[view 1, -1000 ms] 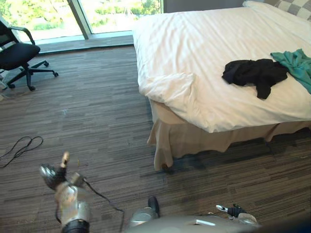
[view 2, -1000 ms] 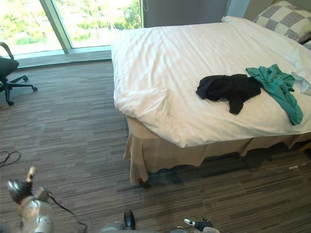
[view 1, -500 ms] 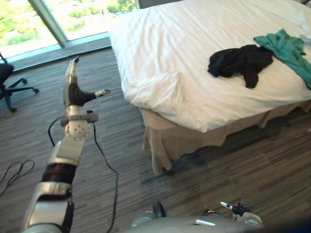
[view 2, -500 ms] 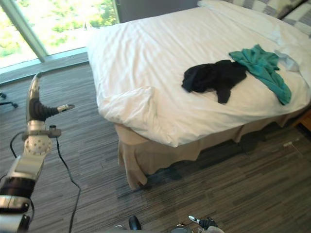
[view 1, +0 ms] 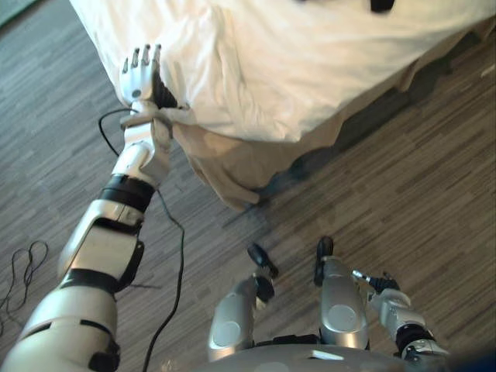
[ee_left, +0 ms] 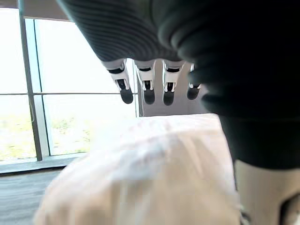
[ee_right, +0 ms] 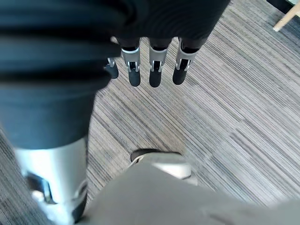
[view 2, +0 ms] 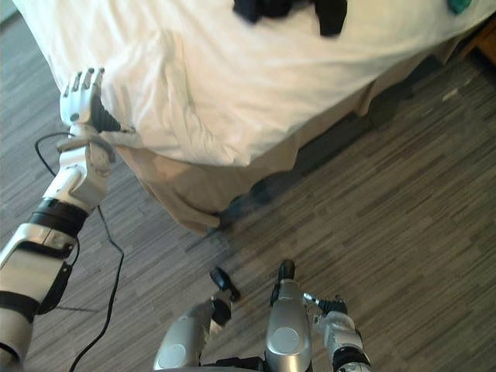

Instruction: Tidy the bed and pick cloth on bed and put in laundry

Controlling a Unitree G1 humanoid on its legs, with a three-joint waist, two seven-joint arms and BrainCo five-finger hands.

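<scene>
Grey carpet (view 1: 387,194) meets bed (view 1: 310,46) where the left hand (view 1: 139,74), already raised a second ago, now reaches the rumpled duvet corner (view 1: 194,85), fingers straight, holding nothing: tidying likely begins. Further up the bed the black cloth (view 2: 263,8) waits; the right hand (ee_right: 154,70) hangs slack, empty.

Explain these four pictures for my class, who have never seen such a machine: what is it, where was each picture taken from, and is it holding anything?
This is a two-legged humanoid robot with silver arms and fingered hands. Two pictures come from cameras in its head, looking down. The other two come from cameras on its wrists, looking along the fingers. On the bed's white duvet lies a black garment, with a scrap of teal cloth at the picture's edge. The left hand is raised at the duvet's folded corner, fingers straight, gripping nothing. The right hand hangs low over the striped carpet, fingers straight too. So nothing is held yet.
</scene>
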